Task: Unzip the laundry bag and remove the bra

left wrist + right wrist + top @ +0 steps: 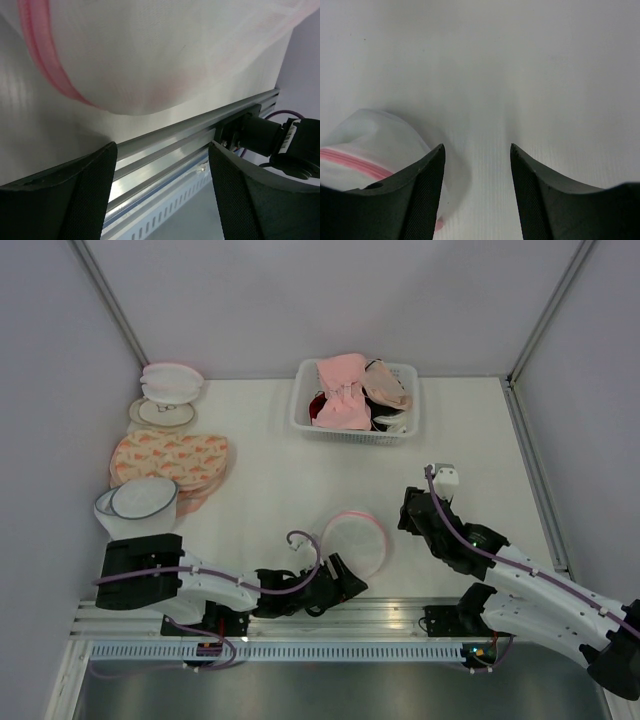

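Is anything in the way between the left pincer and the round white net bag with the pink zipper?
No, nothing visible. The open left pincer sits right at the near edge of the round white mesh laundry bag with pink zipper trim, with no other thing between them.

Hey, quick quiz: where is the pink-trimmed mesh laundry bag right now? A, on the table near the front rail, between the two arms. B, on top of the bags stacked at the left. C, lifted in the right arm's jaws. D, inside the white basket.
A: the laundry bag sits on the table by the front rail between the arms, far from the basket and the stacked bags.
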Robot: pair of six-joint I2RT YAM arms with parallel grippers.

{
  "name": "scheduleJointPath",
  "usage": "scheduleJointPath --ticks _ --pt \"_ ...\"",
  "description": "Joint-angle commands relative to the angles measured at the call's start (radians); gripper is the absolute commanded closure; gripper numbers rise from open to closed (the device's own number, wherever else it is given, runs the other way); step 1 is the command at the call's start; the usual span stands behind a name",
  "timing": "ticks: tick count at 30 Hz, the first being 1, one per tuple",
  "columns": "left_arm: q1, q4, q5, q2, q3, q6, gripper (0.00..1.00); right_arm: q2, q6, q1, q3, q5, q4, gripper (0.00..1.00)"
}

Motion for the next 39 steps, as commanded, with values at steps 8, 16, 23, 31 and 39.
scheduleJointPath --ticks 8,16,23,31,39 --pt "-0.049 -0.11 -0.322 0.034 -0.012 -0.277 0.18 -0.016 0.027 0.005 -0.042 -0.009 0.014 0.39" --pt "-0.023 -0.072 -0.457 0.154 -0.009 -0.364 0.14 -0.014 0.024 0.015 -0.057 -0.029 0.034 0.4" --pt "-0.006 0.166 -0.463 0.176 -0.051 -0.214 0.61 -0.065 0.046 0.063 -0.063 -0.021 0.011 0.46" --pt "-0.007 0.118 -0.465 0.012 -0.056 -0.101 0.98 -0.134 0.061 0.161 -0.016 -0.081 -0.079 0.48" --pt "0.068 -0.256 -0.474 -0.212 0.036 -0.154 0.98 -0.203 0.04 0.282 -0.005 -0.271 -0.05 0.46"
